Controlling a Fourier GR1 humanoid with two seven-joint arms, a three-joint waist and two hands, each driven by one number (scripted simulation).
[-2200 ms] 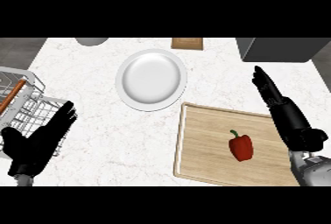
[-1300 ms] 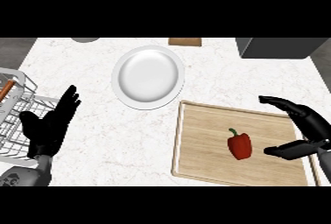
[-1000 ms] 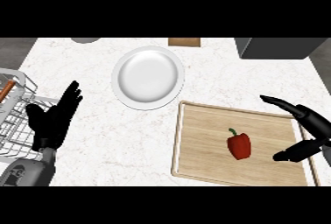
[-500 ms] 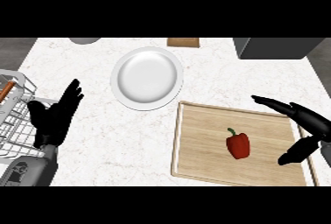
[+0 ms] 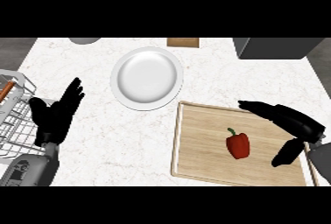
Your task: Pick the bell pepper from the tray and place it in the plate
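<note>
Nearest the lower edge, at the right of the frame, the right hand (image 5: 292, 127) hovers over the wooden tray (image 5: 200, 162). Its fingers stretch toward the upper left and its thumb hangs down separately at the lower right, so the hand is spread wide and holds nothing. The bell pepper (image 5: 238, 145) lies on the tray, in its middle part, just left of that hand and apart from it, in the gap that opens between fingers above and thumb below. The pepper's long axis runs nearly up and down the frame, green stem toward the top and the red body tapering toward the bottom. The hand's opening faces left, straight at the pepper's side, so a short move to the left and down would probably bring fingers and thumb across the narrow width of the pepper, not along its length.

At the lower left, the left hand (image 5: 57, 114) rests open, fingers straight and pointing up, beside a wire rack (image 5: 14, 127) at the frame's left edge. It is well apart from the tray; the right hand is plainly the nearer one.

Farther up, the white plate (image 5: 147, 78) sits on the marble counter (image 5: 123, 148), up and left of the tray's near corner, bare.
</note>
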